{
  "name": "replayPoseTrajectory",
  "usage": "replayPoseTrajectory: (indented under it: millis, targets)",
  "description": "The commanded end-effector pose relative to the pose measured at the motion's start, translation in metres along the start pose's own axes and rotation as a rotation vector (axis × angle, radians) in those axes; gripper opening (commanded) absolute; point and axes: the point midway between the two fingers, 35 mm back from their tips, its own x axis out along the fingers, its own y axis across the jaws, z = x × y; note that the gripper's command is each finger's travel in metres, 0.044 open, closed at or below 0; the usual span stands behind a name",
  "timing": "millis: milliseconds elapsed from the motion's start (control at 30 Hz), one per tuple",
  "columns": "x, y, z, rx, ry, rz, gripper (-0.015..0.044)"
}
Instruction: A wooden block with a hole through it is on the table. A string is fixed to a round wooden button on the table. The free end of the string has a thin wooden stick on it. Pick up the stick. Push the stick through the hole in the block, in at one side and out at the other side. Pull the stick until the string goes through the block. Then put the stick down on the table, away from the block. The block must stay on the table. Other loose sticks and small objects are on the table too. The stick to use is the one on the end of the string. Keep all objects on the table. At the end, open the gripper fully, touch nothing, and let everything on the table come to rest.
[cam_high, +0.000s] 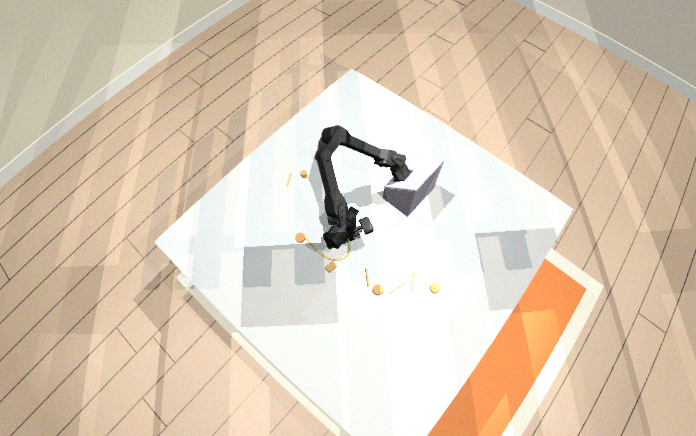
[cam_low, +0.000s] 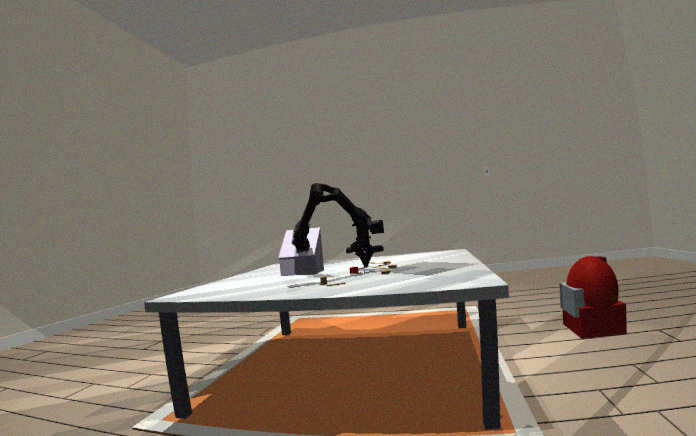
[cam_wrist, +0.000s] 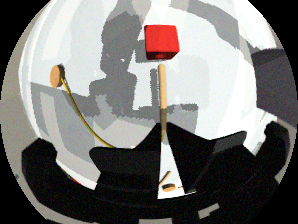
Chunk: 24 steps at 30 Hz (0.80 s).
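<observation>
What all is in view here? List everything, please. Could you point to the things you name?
table (cam_high: 308, 359) (cam_low: 328, 302) (cam_wrist: 40, 100): one, white, centre
rug (cam_high: 513, 328) (cam_low: 339, 380): one, orange, pale border, floor
domed object (cam_low: 592, 282): one, red, floor
red block (cam_low: 353, 270) (cam_wrist: 161, 42): one, table
square block (cam_high: 330, 267): one, tan, beside string
button (cam_high: 300, 237) (cam_wrist: 56, 76): one, tan, string's end
string (cam_high: 333, 259) (cam_wrist: 82, 120): one, yellow, button towards tool
held stick (cam_wrist: 162, 87): one, tan, in tool
loose sticks (cam_high: 412, 281) (cam_low: 336, 283): four, tan, table
discs (cam_high: 378, 289): two, orange-tan, table
peg (cam_high: 303, 173) (cam_low: 323, 279): one, tan, table
mount (cam_high: 400, 197) (cam_low: 292, 264): one, lavender, table
arm (cam_high: 328, 174) (cam_low: 308, 210): one, black, on mount
tool (cam_high: 349, 237) (cam_low: 365, 264) (cam_wrist: 162, 125): one, black, arm's end

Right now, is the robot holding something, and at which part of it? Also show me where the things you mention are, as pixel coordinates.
Yes: the thin light-wooden stick (cam_wrist: 162, 87). The jaws grip it near the end farther from the red cube-shaped block (cam_wrist: 161, 42).
</observation>
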Motion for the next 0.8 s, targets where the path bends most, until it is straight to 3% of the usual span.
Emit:
replayPoseTrajectory:
  millis: [0, 767]
  targets:
    - [0.001, -0.002, 0.007, -0.003, -0.007, 0.000, 0.0000]
    - [0.002, -0.002, 0.029, -0.003, -0.007, 0.000, 0.0000]
